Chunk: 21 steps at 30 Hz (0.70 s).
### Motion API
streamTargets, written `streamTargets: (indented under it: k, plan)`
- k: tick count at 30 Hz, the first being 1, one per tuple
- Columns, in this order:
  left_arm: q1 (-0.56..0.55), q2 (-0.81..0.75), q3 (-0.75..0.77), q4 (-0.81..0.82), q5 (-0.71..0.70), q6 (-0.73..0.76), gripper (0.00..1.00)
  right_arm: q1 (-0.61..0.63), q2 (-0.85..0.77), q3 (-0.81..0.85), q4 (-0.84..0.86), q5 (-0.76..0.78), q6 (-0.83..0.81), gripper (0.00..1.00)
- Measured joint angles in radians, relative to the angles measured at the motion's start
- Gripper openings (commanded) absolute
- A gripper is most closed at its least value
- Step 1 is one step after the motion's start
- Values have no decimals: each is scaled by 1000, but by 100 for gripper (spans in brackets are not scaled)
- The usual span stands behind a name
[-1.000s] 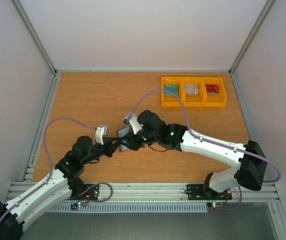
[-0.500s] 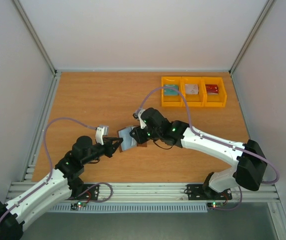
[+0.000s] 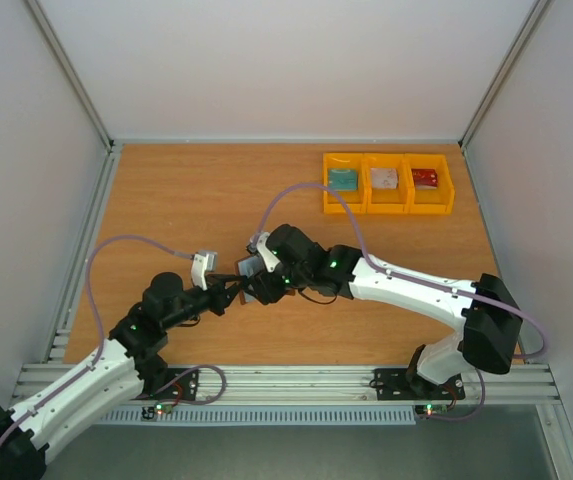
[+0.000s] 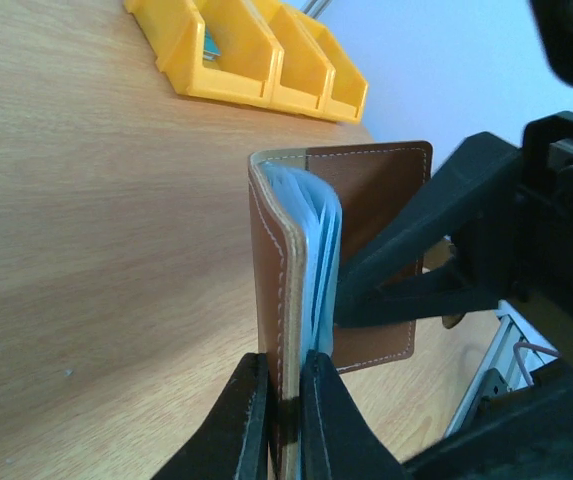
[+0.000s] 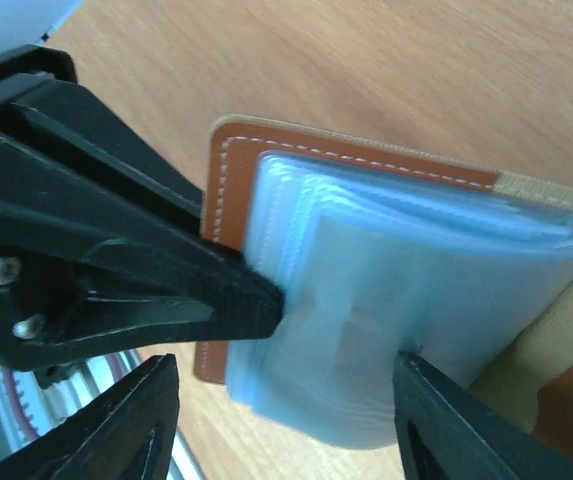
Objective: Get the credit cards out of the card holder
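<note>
The brown card holder (image 4: 276, 270) stands open on its edge well above the table, its blue-grey pockets (image 5: 396, 290) fanned out. My left gripper (image 4: 284, 375) is shut on one brown cover at its lower edge. My right gripper (image 5: 284, 365) is open, both fingers on the same side of the pocket stack, and faces the left gripper's fingers (image 5: 116, 270). From above, both grippers meet at the holder (image 3: 249, 267). I cannot make out any card in the pockets. Three credit cards lie in the bins: teal (image 3: 342, 179), whitish (image 3: 383, 178) and red (image 3: 425, 178).
Three joined yellow bins (image 3: 388, 206) stand at the back right of the wooden table (image 3: 186, 200), also seen in the left wrist view as the yellow bins (image 4: 266, 60). White walls close in the table on three sides.
The right gripper has opened wider and moved left, back over the holder's pockets. The left gripper keeps its hold and has barely moved.
</note>
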Motion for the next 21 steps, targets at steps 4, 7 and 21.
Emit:
streamTargets:
  k: [4,7,21]
  plan:
    - [0,-5,0,11,18,-10,0,-5,10,-10,12,-1,-41,66]
    - [0,-6,0,11,31,-21,0,-9,9,-30,9,17,-65,68]
    - [10,-13,-1,40,83,-48,0,-39,-19,-50,-3,42,-101,32]
